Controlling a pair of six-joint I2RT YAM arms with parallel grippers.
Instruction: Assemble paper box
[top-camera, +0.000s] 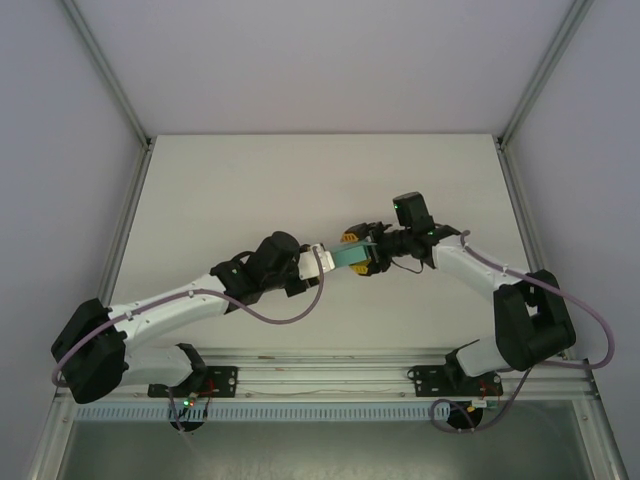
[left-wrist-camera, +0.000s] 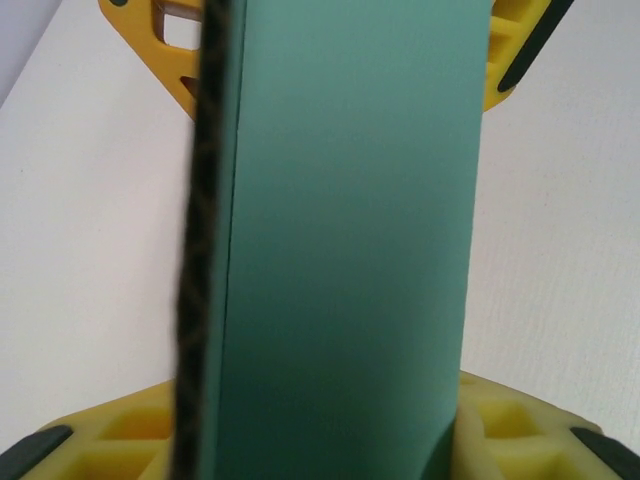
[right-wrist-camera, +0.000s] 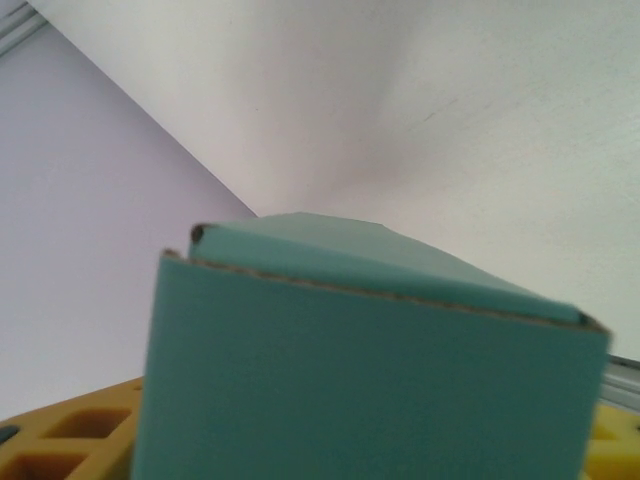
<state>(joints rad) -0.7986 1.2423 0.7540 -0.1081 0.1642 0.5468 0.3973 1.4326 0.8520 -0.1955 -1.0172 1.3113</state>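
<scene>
white walls and a metal frame close in a pale, bare table (top-camera: 250, 190), and the two arms meet over the middle of it. the paper box (top-camera: 351, 256) hangs between them just right of centre in the top view, folded into a small rectangular sleeve and seemingly lifted off the surface. the left gripper (top-camera: 336, 259) comes at it from the left. in its own wrist view the teal panel (left-wrist-camera: 340, 250) stands tall through the centre, and the yellow fingers (left-wrist-camera: 90, 445) along the bottom edge sit flush against both sides, so it looks clenched on the box. the right gripper (top-camera: 366, 252) flanks the other end. its fingers (left-wrist-camera: 150, 60) show at the top of the left wrist view, either side of the panel, but i cannot tell whether they pinch it or merely stand beside it. the right wrist view shows a broad face (right-wrist-camera: 370, 380) low in the frame with a slanted flap above it, not yet tucked. the raw edges show brown fluting, so i judge it thin corrugated card. it should be very light and fairly stiff across a flat panel, but hollow and easy to crush or crease, with smooth faces that could slide. it is best held on opposite flat panels close to a fold, with a gentle squeeze that keeps clear of the loose flap.
</scene>
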